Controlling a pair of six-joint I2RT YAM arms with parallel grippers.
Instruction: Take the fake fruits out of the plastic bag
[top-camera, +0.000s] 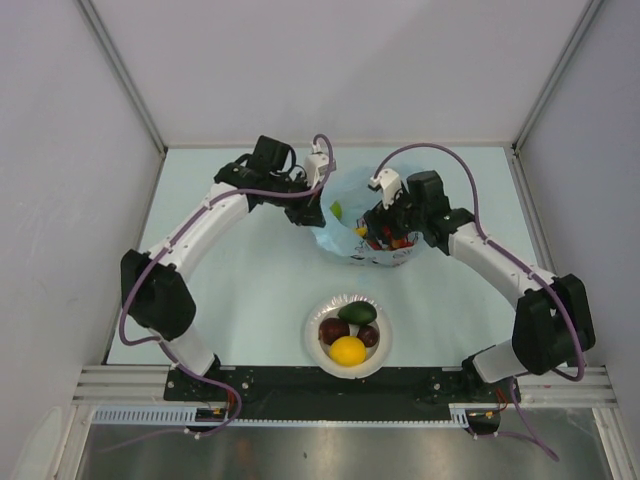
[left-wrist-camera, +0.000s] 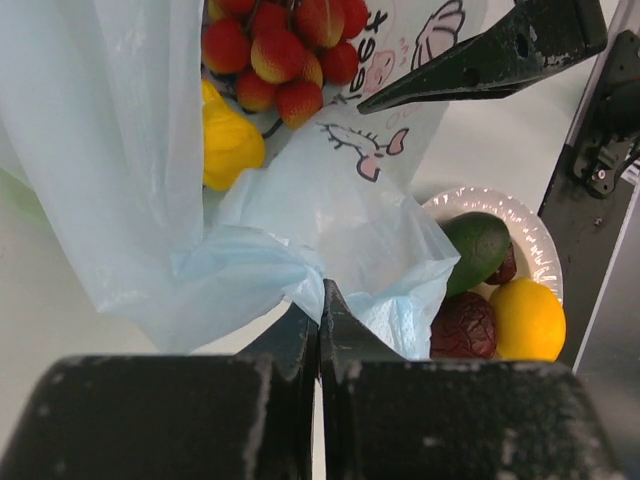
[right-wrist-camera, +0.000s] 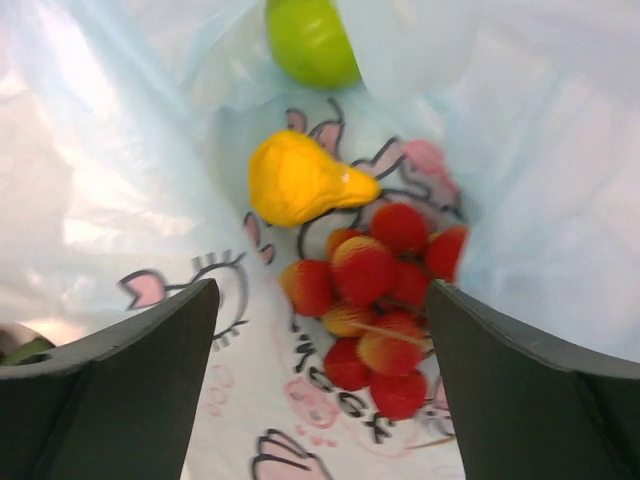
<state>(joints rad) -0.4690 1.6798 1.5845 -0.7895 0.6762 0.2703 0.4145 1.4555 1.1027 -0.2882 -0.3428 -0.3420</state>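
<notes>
The light-blue plastic bag (top-camera: 352, 222) lies at the table's middle back. My left gripper (left-wrist-camera: 320, 300) is shut on the bag's edge (left-wrist-camera: 290, 265) and holds it up. My right gripper (right-wrist-camera: 320, 330) is open inside the bag's mouth, its fingers either side of the bunch of red lychees (right-wrist-camera: 380, 300). A yellow pear-shaped fruit (right-wrist-camera: 300, 180) and a green apple (right-wrist-camera: 310, 40) lie deeper in the bag. The white bowl (top-camera: 380, 348) in front holds a yellow lemon (top-camera: 348, 351), a dark green avocado (top-camera: 357, 313) and two dark red round fruits (top-camera: 333, 329).
White walls enclose the table on three sides. The bowl stands near the front edge between the two arm bases. The right gripper's finger (left-wrist-camera: 480, 60) shows over the bag in the left wrist view.
</notes>
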